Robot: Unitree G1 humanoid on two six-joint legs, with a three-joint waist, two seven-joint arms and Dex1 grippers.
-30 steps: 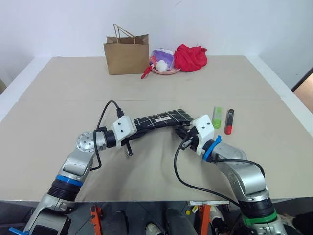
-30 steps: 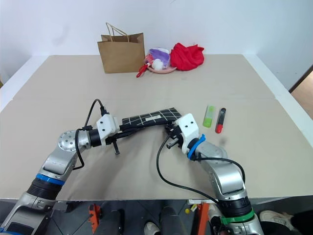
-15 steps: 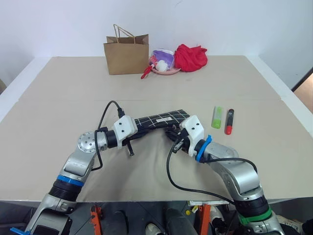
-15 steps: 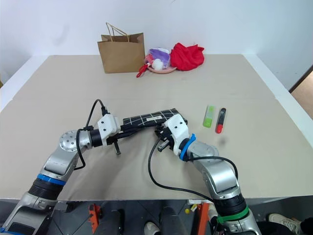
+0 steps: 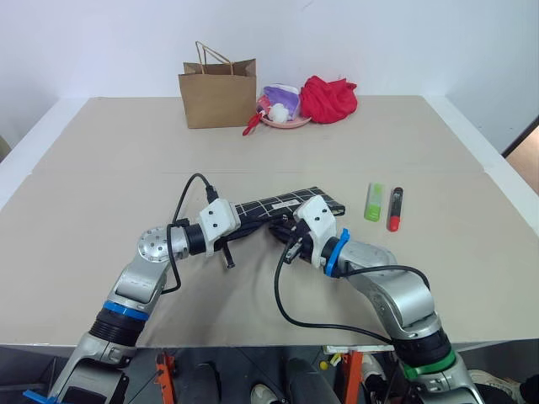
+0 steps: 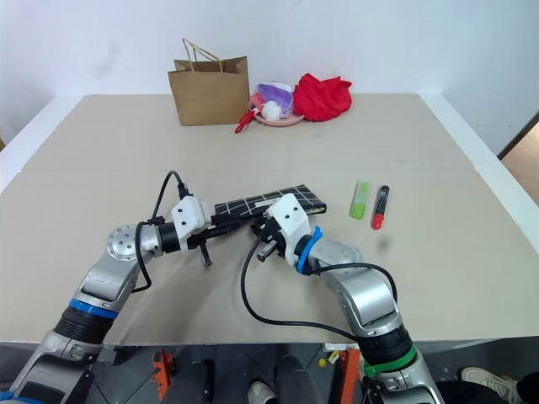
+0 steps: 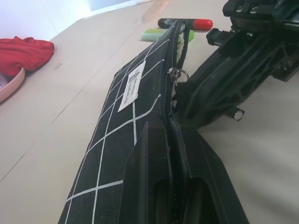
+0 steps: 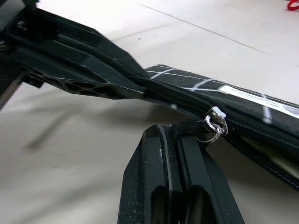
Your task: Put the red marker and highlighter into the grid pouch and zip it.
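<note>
A: We start at the left gripper point(image 5: 238, 224): its fingers are clamped on one end of the grid pouch point(image 5: 290, 204), along the zipper edge. The right gripper point(image 8: 180, 140) is pressed tight on the black zipper pull point(image 8: 189, 129), just beside the small metal ring point(image 8: 215, 122).

B: We see the pouch lifted off the table point(image 5: 101, 168) at the held end, roughly midway between the side edges and closer to the near edge. Its white label point(image 7: 130, 86) shows on the side face.

A: What is in it?

B: We cannot tell; from the left wrist the zipper line runs away from us and the inside stays dark. The highlighter point(image 5: 375, 201) and the red marker point(image 5: 394, 208) lie side by side on the table, near the pouch's far end, toward the right edge.

A: And by the far edge?

B: We make out a brown paper bag point(image 5: 218, 91), upright, its contents hidden. Beside it a pink dish point(image 5: 285, 120) holds purple and white things we cannot identify, with a red cloth bundle point(image 5: 328, 98) next to it.
</note>
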